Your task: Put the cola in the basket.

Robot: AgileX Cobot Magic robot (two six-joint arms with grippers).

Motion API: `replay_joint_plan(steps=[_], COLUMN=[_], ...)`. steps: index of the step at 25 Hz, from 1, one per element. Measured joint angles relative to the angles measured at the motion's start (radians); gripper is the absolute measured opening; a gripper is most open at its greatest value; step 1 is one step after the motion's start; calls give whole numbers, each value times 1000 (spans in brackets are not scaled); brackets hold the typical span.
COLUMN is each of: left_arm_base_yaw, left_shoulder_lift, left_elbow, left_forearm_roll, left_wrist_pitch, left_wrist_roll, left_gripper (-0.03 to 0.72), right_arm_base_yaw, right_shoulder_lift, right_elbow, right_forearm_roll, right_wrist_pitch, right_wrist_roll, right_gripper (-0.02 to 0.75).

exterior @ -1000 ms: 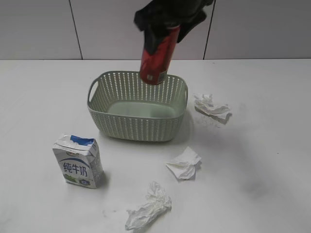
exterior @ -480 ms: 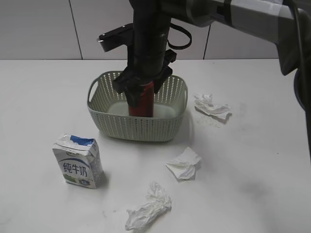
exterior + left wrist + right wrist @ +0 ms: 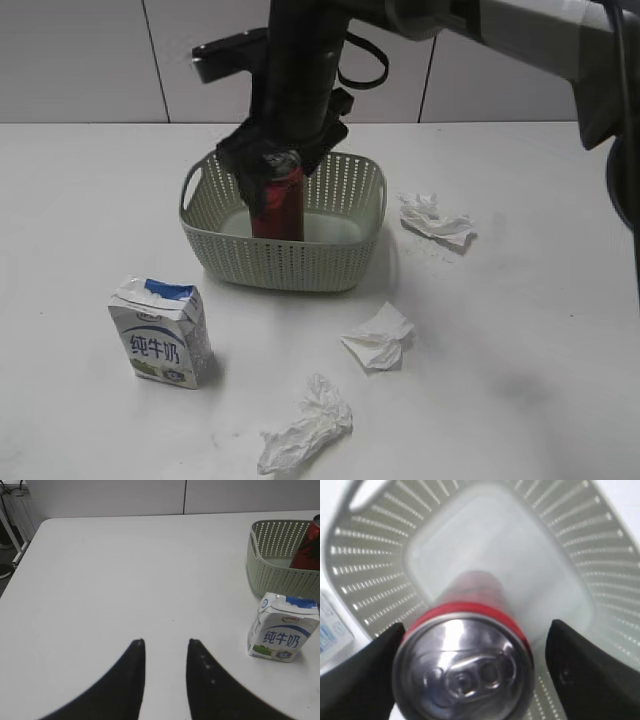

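Observation:
The cola (image 3: 278, 205) is a red can with a silver top. It stands upright inside the pale green basket (image 3: 290, 265), left of its middle. My right gripper (image 3: 283, 158) hangs right over the can's top, one jaw on each side. In the right wrist view the jaws (image 3: 477, 625) are spread around the cola (image 3: 465, 675): the left jaw is at the can's edge and the right jaw stands apart from it, with the basket wall (image 3: 370, 565) around. My left gripper (image 3: 165, 641) is open and empty over bare table, far from the basket (image 3: 270, 575) and cola (image 3: 306, 555).
A white-and-blue milk carton (image 3: 160, 333) stands in front of the basket to the left; it also shows in the left wrist view (image 3: 282, 635). Crumpled tissues lie right of the basket (image 3: 436, 222), in front of it (image 3: 380, 337) and nearer the front edge (image 3: 305, 425).
The right arm lowered the cola from above the basket's rim down into the basket. Since then the gripper has risen slightly, its jaws have spread, and the can's silver top shows.

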Motion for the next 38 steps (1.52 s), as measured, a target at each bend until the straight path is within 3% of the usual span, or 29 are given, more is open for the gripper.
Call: replay_joint_plan(steps=[6,12,18,29,33,38], left_arm_base_yaw=[0,0,0,0,0,0], left_shoulder_lift=[0,0,0,0,0,0], left_elbow=[0,0,0,0,0,0], left_forearm_roll=[0,0,0,-1,-1,-1], left_wrist_pitch=[0,0,0,0,0,0], left_wrist_roll=[0,0,0,0,0,0], left_gripper=[228,228,228,228,228,228], right_arm_base_yaw=[0,-16,-153,-513,-670,-795], right_shoulder_lift=[0,0,0,-137,-243,-411], right_elbow=[-155,-298,-344,-267,-116,140], right_forearm_roll=[-28,-215,-290,-59,57,89], right_wrist_pitch=[-91,-171,-31,-12,-13,-14], right_wrist_roll=[23,214,248,162,126,72], right_gripper=[642,636,617,592,592,592])
